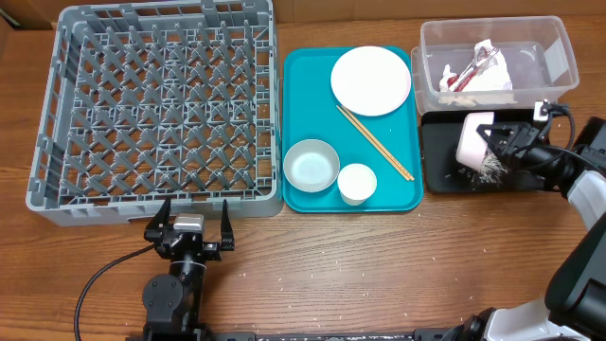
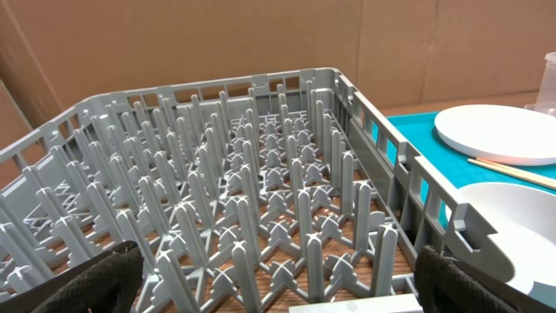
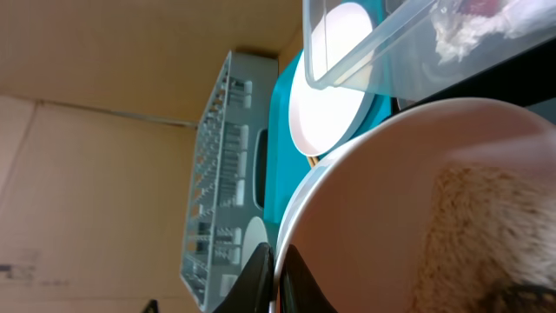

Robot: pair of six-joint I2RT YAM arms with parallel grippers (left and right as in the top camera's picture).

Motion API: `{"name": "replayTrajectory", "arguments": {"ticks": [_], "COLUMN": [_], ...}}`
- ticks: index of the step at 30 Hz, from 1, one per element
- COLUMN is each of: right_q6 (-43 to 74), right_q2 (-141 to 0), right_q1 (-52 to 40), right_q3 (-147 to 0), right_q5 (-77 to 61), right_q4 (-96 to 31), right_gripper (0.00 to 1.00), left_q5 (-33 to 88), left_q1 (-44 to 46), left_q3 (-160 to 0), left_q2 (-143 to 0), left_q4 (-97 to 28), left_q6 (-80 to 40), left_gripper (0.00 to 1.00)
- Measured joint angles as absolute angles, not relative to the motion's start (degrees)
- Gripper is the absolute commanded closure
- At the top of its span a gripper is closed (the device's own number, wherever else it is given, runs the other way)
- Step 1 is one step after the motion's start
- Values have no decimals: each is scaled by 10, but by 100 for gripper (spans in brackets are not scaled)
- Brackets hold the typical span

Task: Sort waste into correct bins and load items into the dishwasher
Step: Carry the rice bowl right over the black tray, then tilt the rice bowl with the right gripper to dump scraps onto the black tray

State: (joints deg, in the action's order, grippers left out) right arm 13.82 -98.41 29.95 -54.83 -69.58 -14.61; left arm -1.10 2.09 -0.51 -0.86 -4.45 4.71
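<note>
On the far left sits the big grey dish rack, with nothing in it. My left gripper hangs just at the rack's near wall. Its two fingers are spread wide apart and hold nothing.

Next to the rack is the teal tray. On it a round white plate lies flat at the far end. Two wooden chopsticks lie side by side. Their long way runs slanted, from just under the plate down toward the near right corner of the tray. A white bowl sits at the near left with its open side up. A small white cup stands just beside it, upside down.

Further right is the clear tub, at the far side of the table. The crumpled white and red wrapper lies inside it. Right in front of the tub is the black tray.

My right gripper is squeezed tight on the rim of a second white bowl. I hold that bowl over the black tray, tipped up on its side. Its open side faces back toward my right arm. White rice sticks inside the bowl, and some shows just under it, above the black tray. I cannot tell if that rice lies on the tray.
</note>
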Motion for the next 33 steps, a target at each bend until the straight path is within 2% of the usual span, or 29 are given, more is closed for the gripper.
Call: {"name": "replayTrajectory", "arguments": {"ticks": [21,33], "right_q6": [507,617], "right_q2": [-984,-984], "right_q1": [308,308], "right_q3": [-547,-547], "right_q5": [-711,-699], "right_q4": [0,17], "right_gripper": [96,96], "left_q5": [-11,-11], "left_q1": [21,21], "left_q3": [-5,-5], "left_q2": [-9,-9], "left_q4": [-44,-44], "left_q6": [47,47], "left_gripper": [0,0]}}
